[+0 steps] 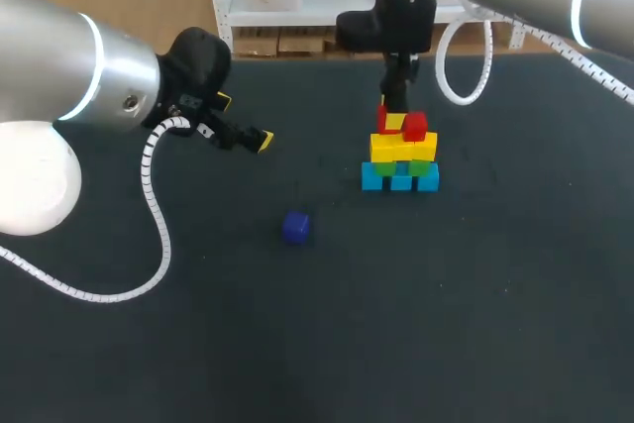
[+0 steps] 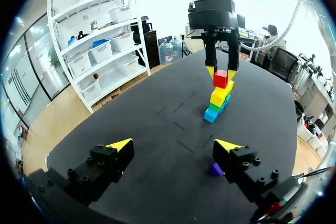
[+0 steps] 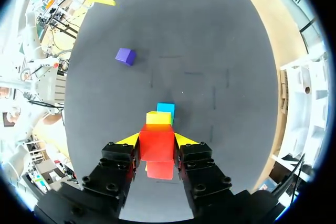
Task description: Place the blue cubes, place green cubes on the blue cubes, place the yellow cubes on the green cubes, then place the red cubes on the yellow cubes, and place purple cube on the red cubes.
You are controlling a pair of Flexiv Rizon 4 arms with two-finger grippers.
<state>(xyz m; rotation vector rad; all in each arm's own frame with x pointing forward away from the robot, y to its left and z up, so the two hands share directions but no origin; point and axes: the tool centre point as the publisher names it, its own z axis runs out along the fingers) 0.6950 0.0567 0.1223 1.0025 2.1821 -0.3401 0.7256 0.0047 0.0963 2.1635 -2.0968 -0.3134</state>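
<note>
Red cube (image 3: pixel 156 142) in right end effector (image 3: pixel 156 140); purple cube (image 1: pixel 295 228) on table (image 1: pixel 495 344).

head camera overhead from behind; cube stack (image 1: pixel 401 151) far from left wrist, beneath right wrist.

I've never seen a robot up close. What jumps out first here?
The small tower of cubes right of the middle of the table: blue at the bottom, then green, yellow, red. The right gripper grips a red cube at its top; a lone purple cube lies apart, nearer the open left gripper.
</note>
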